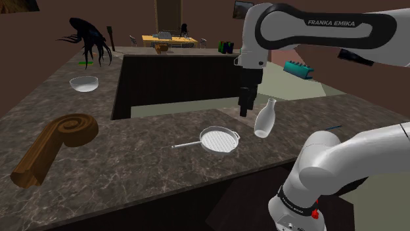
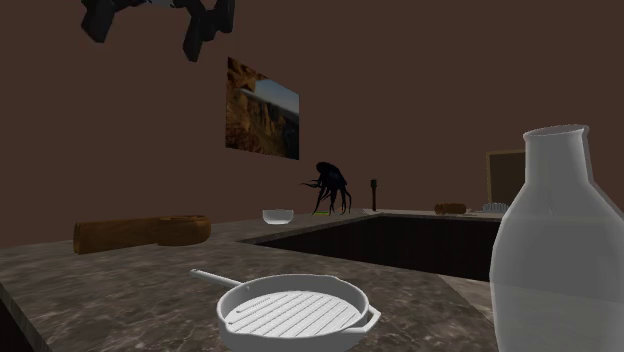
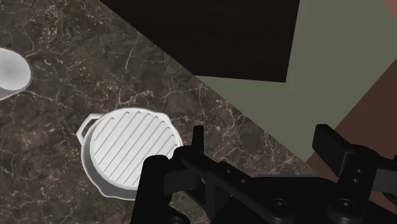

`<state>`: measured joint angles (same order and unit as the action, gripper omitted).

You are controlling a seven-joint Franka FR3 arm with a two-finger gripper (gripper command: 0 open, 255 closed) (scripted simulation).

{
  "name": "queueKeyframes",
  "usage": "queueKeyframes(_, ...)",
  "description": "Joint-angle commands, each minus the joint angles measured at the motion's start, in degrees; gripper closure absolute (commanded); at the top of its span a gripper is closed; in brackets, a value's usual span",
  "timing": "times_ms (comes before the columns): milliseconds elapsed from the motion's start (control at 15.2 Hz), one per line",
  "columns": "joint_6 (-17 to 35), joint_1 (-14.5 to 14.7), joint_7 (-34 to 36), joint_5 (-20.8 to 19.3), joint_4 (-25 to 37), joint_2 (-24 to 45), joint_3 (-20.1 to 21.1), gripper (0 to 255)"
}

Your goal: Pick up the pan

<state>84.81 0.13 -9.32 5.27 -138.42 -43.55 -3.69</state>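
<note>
A pale round pan [image 1: 219, 139] with a ridged bottom lies flat on the dark marble counter [image 1: 151, 170]. Its thin handle [image 1: 186, 144] points toward the shoulder view's left. My black gripper [image 1: 246, 109] hangs well above the counter, behind the pan and a little to its right, beside the bottle. In the wrist view the pan [image 3: 130, 149] lies off to one side of the open gripper [image 3: 264, 141]. Its fingers [image 3: 198, 137] stand wide apart, with only the counter's edge and the floor beyond between them. From the second exterior view the pan [image 2: 295, 310] is near and the gripper [image 2: 200, 35] is high above it.
A white bottle [image 1: 265, 119] stands upright close to the pan's right. The counter wraps around a sunken dark opening [image 1: 174, 85]. A curled wooden piece [image 1: 56, 141], a small bowl [image 1: 84, 83] and a black tentacled figure [image 1: 89, 39] lie toward the left.
</note>
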Motion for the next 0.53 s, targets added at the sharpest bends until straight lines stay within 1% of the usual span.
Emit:
queueKeyframes(0,0.0,0.0,0.0,0.0,0.0,0.0,0.0,0)
queueKeyframes(462,15.3,-1.11,4.18,0.16,-4.46,9.57,2.09,0)
